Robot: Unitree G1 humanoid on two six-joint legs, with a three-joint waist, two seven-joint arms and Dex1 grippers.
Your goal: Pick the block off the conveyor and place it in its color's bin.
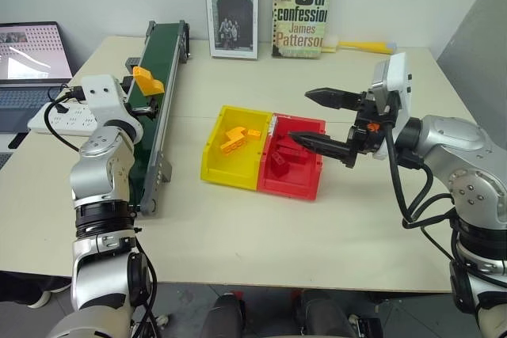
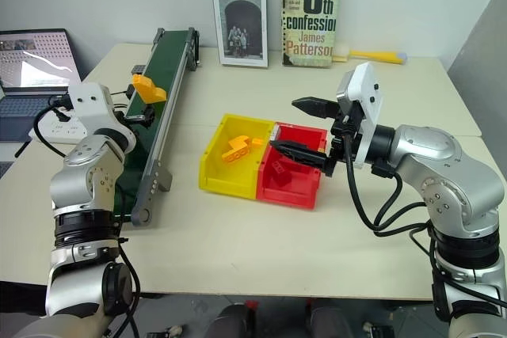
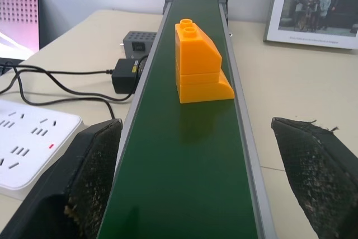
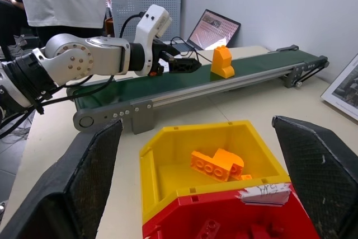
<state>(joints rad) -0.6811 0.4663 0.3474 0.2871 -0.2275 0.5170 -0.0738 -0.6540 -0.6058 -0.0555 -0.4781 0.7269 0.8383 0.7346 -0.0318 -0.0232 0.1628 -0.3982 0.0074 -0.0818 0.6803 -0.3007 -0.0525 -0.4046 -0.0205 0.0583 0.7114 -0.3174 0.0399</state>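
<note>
The block [image 3: 199, 62] is standing upright on the conveyor [image 3: 184, 160], roughly on the belt's centre line, with its studded top up and its stepped foot jutting toward one side rail. The left gripper [image 3: 190, 183] is hanging level just behind it, its fingers [image 3: 84, 177] spread wide on either side of the belt and touching nothing; the block is sitting ahead of the fingertips, not yet between them.

As a handling matter, the block is looking like hard moulded plastic: light, stiff, not fragile, and probably smooth enough to slide if pinched on a slope. The tall part has flat, parallel side faces, and those are the sensible place to clamp, low enough to clear the studs yet above the flared foot. The sloped face and the step are offering poor purchase and could squirt the piece out. Being tall and narrow on a moving belt, it may tip if one finger arrives first, so an even closing seems wise.

The right gripper [image 1: 321, 120] is hovering above the red tray [image 1: 305, 184], open and empty. The bin [image 1: 212, 165] is lying on the counter [image 1: 261, 235] just beside the conveyor, touching the red tray, and already holding what seem to be two orange bricks [image 4: 217, 164], though their exact count is hard to judge.
</note>
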